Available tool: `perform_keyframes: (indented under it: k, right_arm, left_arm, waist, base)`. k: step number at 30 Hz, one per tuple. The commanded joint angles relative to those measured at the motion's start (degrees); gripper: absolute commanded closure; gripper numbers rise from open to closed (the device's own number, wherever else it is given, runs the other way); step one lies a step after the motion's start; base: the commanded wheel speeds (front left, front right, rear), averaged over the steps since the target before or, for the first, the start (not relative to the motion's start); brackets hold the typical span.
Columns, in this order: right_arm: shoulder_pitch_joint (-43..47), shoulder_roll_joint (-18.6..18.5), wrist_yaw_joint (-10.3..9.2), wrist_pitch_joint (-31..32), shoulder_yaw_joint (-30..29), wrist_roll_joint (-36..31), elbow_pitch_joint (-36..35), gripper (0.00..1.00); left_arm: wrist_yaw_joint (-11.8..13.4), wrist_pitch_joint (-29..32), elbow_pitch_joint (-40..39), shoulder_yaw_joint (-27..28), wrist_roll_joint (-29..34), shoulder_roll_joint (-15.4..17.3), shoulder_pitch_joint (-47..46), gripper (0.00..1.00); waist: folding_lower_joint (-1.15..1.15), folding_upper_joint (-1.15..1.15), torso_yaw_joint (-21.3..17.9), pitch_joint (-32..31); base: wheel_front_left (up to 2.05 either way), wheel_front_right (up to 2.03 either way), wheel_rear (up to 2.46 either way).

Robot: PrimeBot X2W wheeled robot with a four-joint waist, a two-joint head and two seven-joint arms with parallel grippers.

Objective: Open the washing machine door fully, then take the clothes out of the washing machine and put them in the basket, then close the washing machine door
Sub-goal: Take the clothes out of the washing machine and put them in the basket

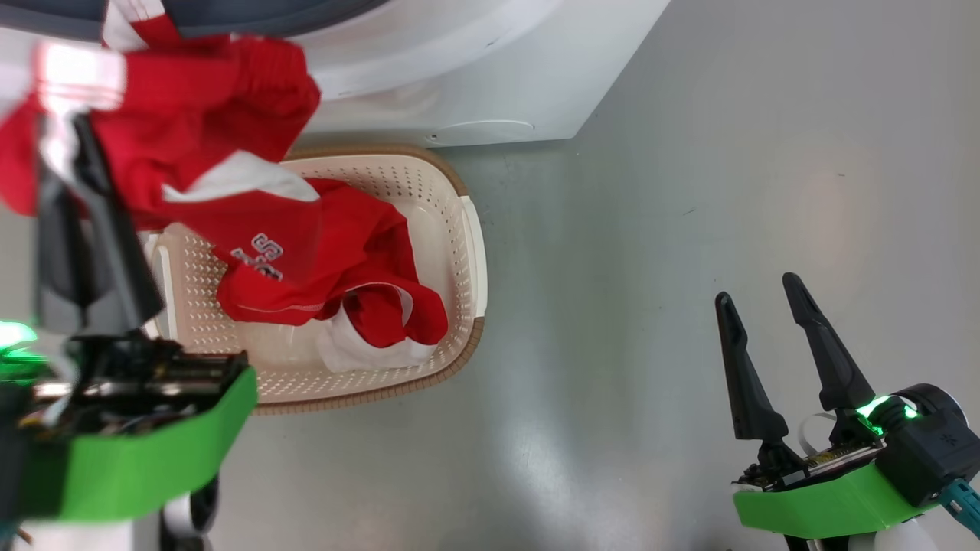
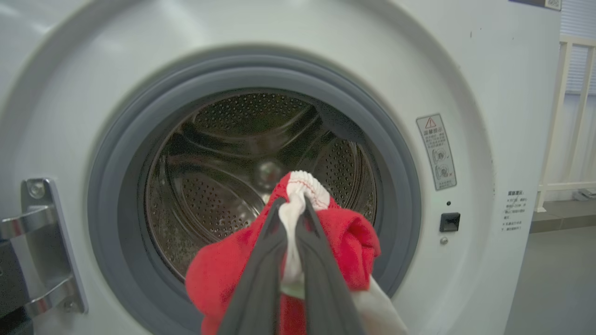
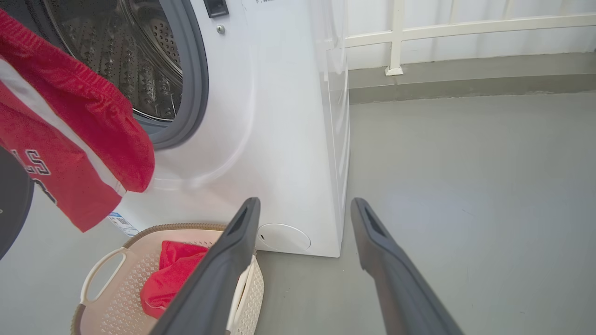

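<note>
Upper left of head view: left gripper (image 1: pixel 65 138) clamped on red garment (image 1: pixel 191 99), hanging before the washing machine (image 1: pixel 475 84). Basket (image 1: pixel 475 252) sits just lower right, partly under the cloth, holding another red piece (image 1: pixel 360 252). Right gripper (image 1: pixel 758 289) spread, empty, lower right, well apart.

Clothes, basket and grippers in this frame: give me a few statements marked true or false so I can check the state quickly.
1. The left gripper is shut on a red garment. True.
2. The basket is empty. False: another red garment lies in it.
3. The right gripper is open and holds nothing. True.
4. The opening of the washing machine is covered by its door. False: the drum shows uncovered inside the grey ring.
5. The basket stands on the floor in front of the washing machine. True.
</note>
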Motion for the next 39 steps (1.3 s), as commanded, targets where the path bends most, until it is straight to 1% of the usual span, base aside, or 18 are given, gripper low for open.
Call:
perform_keyframes:
  k: [1, 9, 12, 14, 17, 20, 21, 25, 32, 36, 39]
  right_arm:
    - [0.74, -0.29, 0.16, -0.26, 1.69, -0.45, -1.41, 0.0]
    - [0.35, -0.29, 0.16, -0.26, 1.85, 0.16, -1.4, 0.0]
    - [0.17, -0.29, 0.16, -0.26, 2.09, 0.15, -1.44, 0.0]
    - [0.01, -0.29, 0.16, -0.26, 1.99, 0.19, -1.54, 0.0]
    - [-0.2, -0.29, 0.16, -0.26, 1.92, 0.23, -1.54, 0.0]
    - [-0.49, -0.29, 0.16, -0.26, 2.07, 0.26, -1.49, 0.0]
    - [-0.49, -0.29, 0.16, -0.26, 2.07, 0.26, -1.49, 0.0]
    - [-0.78, -0.29, 0.16, -0.26, 2.2, 0.26, -1.56, 0.0]
    - [-1.32, -0.29, 0.16, -0.26, 2.33, 0.44, -1.42, 0.0]
    - [-1.57, -0.29, 0.16, -0.26, 2.38, 0.55, -1.38, 0.0]
    - [-1.71, -0.29, 0.16, -0.26, 2.36, 0.56, -1.26, 0.0]
  left_arm:
    - [-0.24, 0.17, 0.55, 1.69, -0.33, 0.82, 1.35, 1.0]
    - [-0.27, -0.77, 15.12, 0.72, -1.66, -0.24, 1.98, 1.0]
    - [-0.45, -0.83, 19.24, 0.7, -2.51, -0.76, 0.88, 1.0]
    - [-1.1, -0.84, 21.55, 1.2, -5.61, -1.26, 0.15, 1.0]
    - [-2.13, -0.85, 26.76, 1.92, -8.52, -1.61, -1.47, 1.0]
    - [-3.11, -0.85, 32.59, 2.42, -8.86, -1.73, -3.58, 1.0]
    - [-3.11, -0.85, 32.59, 2.42, -8.86, -1.73, -3.58, 1.0]
    - [-4.36, -0.86, 39.67, 3.34, -9.36, -1.81, -6.3, 1.0]
    - [-6.25, -0.86, 55.18, 4.37, -11.18, -1.84, -10.64, 1.0]
    - [-7.91, -0.86, 61.56, 5.44, -12.79, -1.84, -13.21, 1.0]
    - [-8.41, -0.86, 65.05, 5.34, -13.57, -1.84, -14.28, 1.0]
  waist:
    - [0.0, 0.0, -0.14, 0.12]
    - [0.0, 0.0, -0.83, 0.88]
    - [0.0, 0.0, -0.99, 1.24]
    - [0.0, 0.0, -0.97, 1.56]
    - [0.0, 0.0, -0.95, 1.93]
    - [0.0, 0.0, -1.09, 2.17]
    - [0.0, 0.0, -1.09, 2.17]
    - [0.0, 0.0, -1.35, 2.5]
    - [0.0, 0.0, -2.14, 3.07]
    - [0.0, 0.0, -2.54, 3.36]
    - [0.0, 0.0, -2.76, 3.37]
  base:
    - [0.0, 0.0, 0.0]
    - [0.0, 0.0, 0.0]
    - [0.0, 0.0, 0.0]
    - [0.0, 0.0, 0.0]
    - [0.0, 0.0, 0.0]
    - [0.0, 0.0, 0.0]
    - [0.0, 0.0, 0.0]
    - [0.0, 0.0, 0.0]
    - [0.0, 0.0, 0.0]
    - [0.0, 0.0, 0.0]
    - [0.0, 0.0, 0.0]
